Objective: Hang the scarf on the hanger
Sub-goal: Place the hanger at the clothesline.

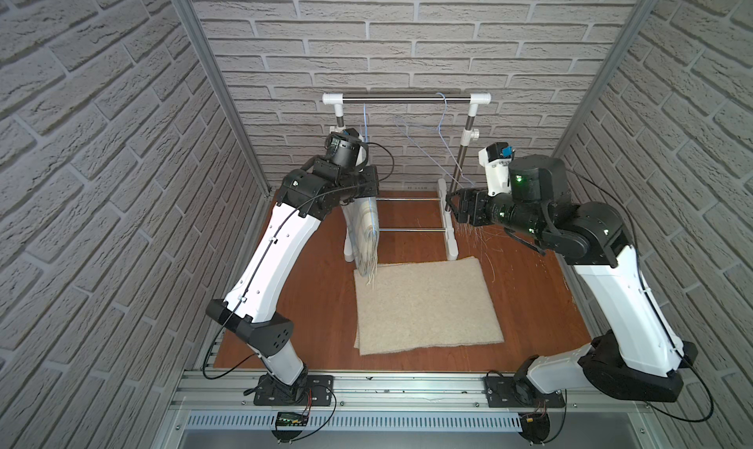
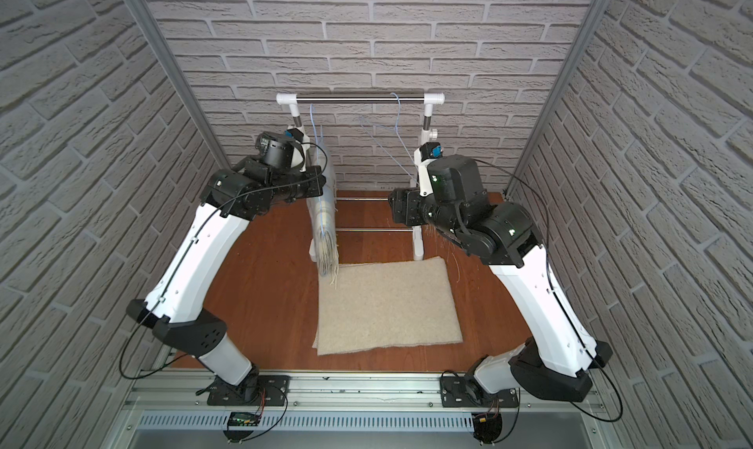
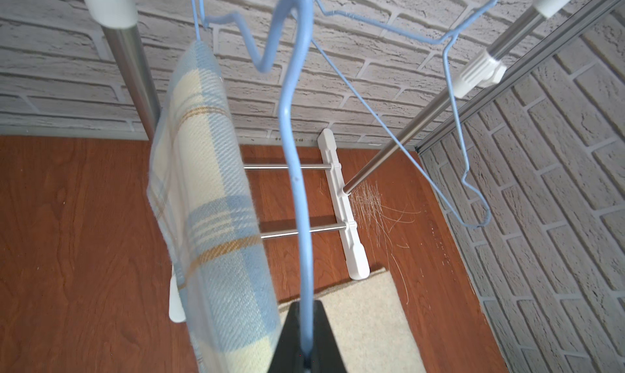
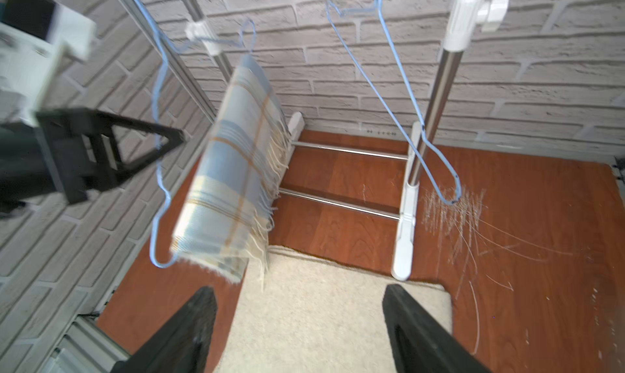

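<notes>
Position noted: plaid pale-blue-and-cream wool scarf (image 1: 364,231) was draped over thin blue wire hanger (image 3: 294,171) at the left end of the white-and-steel clothes rack (image 1: 406,98). Its long axis was vertical, w/ fringe down by the far-left corner of the beige felt mat (image 1: 423,304). It was found left of the R gripper (image 4: 299,288) and well apart. The L gripper (image 3: 304,320) was far nearer, just beside it, clamped tight on the hanger's wire. R gripper was held wide open, nothing in it, nr the rack's right post. Whether the hook was seated on the rail couldn't be told.
</notes>
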You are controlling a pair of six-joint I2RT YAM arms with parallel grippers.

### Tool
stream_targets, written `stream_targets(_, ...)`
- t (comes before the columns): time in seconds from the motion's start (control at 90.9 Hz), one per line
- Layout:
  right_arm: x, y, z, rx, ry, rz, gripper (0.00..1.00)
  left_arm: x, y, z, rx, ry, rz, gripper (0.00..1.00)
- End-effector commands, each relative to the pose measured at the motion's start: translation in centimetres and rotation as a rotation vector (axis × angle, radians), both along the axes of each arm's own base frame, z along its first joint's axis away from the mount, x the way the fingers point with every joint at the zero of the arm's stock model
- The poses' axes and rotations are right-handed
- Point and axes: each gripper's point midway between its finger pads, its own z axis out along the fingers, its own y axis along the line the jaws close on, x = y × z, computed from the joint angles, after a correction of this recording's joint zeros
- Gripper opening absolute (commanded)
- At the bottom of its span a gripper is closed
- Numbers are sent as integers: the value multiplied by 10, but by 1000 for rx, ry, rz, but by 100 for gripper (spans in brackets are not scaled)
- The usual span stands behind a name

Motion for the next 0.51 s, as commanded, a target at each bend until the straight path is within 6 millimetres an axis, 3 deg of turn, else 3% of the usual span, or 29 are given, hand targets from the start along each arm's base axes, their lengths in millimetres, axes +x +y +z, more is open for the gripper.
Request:
stream_targets(0.0,19,-3,-12,2,6,-21,81,16,-2,47,-17,-174,-80,0)
stream_targets(0.165,33,-14,-26,12,37,-39,81,39,1,60,-46,-213,-113,0)
stream_targets(0.352,47,-23,-37,25,57,-54,80,68,9,55,-64,-223,-113,0)
stream_targets(0.495,57,-27,-41,30,65,-55,80,93,11,39,-90,-195,-119,0)
